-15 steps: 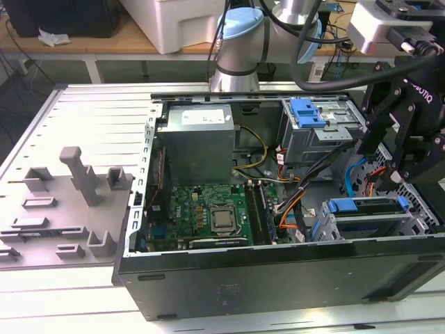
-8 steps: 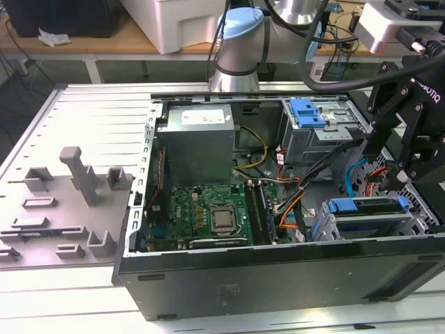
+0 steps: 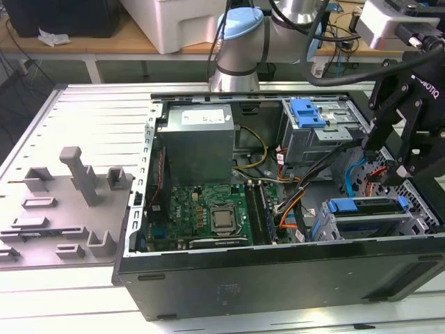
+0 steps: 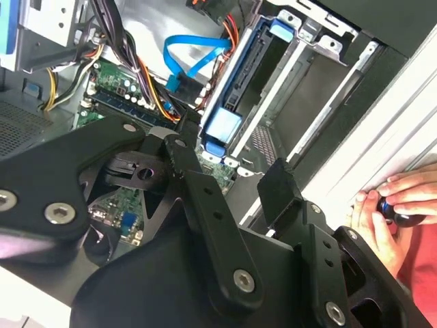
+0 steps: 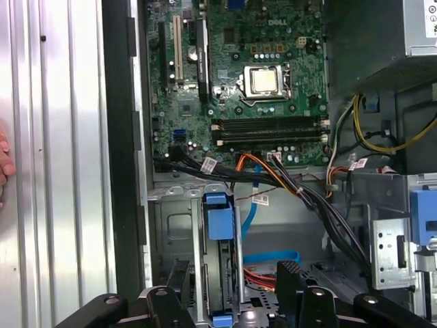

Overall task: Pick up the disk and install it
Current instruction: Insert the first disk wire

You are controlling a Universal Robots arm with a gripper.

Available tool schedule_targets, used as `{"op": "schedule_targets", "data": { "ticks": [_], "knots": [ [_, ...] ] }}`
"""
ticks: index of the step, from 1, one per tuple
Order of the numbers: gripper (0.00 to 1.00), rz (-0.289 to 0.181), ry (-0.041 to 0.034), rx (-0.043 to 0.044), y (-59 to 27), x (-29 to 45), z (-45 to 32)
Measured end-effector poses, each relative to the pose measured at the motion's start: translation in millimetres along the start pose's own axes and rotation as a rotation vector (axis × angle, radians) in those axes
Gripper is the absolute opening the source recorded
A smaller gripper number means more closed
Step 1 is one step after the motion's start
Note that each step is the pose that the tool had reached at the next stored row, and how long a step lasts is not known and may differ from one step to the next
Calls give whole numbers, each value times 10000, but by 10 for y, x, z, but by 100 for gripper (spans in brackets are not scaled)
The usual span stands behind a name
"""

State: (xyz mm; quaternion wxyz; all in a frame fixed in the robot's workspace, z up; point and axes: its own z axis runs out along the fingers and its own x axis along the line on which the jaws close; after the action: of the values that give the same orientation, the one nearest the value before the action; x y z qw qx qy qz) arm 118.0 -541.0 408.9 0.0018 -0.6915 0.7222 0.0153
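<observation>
Grey moulded plastic makes up one fixture (image 3: 69, 202) with upright posts, set on the slatted metal table (image 3: 97, 118) at the exterior view's left. Beside it, one black computer case (image 3: 278, 278) is laid on its side with the cover off.

Within the case, from the exterior view's left to its right:
- One grey power supply (image 3: 198, 142) with a white sticker is seen.
- One green motherboard (image 3: 201, 209) lies below it, with one silver processor in its socket (image 3: 224, 220).
- One upper drive cage (image 3: 316, 132) is topped by one blue latch (image 3: 308, 113).

One disk (image 3: 365, 221) is counted. It is seated on edge in the lower drive cage, at the corner of the case towards the exterior view's right. Its body is silver-grey metal, and a blue plastic frame runs along its edges, ending in a blue tab at each end. In the first wrist view the disk (image 5: 220, 225) is seen edge-on inside the cage, and in the second wrist view (image 4: 235, 96) its blue frame is shown beside one flat blue cable (image 4: 194, 51).

One black gripper (image 3: 389, 167) is hung over that corner of the case, near the disk. Its jaws are partly open, and the disk is not clasped by them. In the first wrist view two fingertips (image 5: 290, 273) are seen well apart, one to either side of the disk's bay.

A person's hand (image 4: 399, 205) is rested on the table just outside the case wall, with a small dark object pinched in the fingers.
</observation>
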Motion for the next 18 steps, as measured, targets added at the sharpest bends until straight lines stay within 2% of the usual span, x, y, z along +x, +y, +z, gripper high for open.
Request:
{"op": "schedule_targets", "data": {
  "ticks": [3, 10, 13, 14, 15, 16, 18],
  "knots": [
    [62, 103, -1, 2, -44, -45, 1],
    [62, 187, 10, 5, -162, -91, 0],
    [62, 234, 140, 13, -227, -140, 0],
    [62, 274, 285, 21, -269, -176, 1],
    [62, 345, 456, 25, -364, -282, 10],
    [62, 351, 507, 19, -376, -321, 15],
    [62, 358, 589, 6, -388, -349, 25]
  ]
}}
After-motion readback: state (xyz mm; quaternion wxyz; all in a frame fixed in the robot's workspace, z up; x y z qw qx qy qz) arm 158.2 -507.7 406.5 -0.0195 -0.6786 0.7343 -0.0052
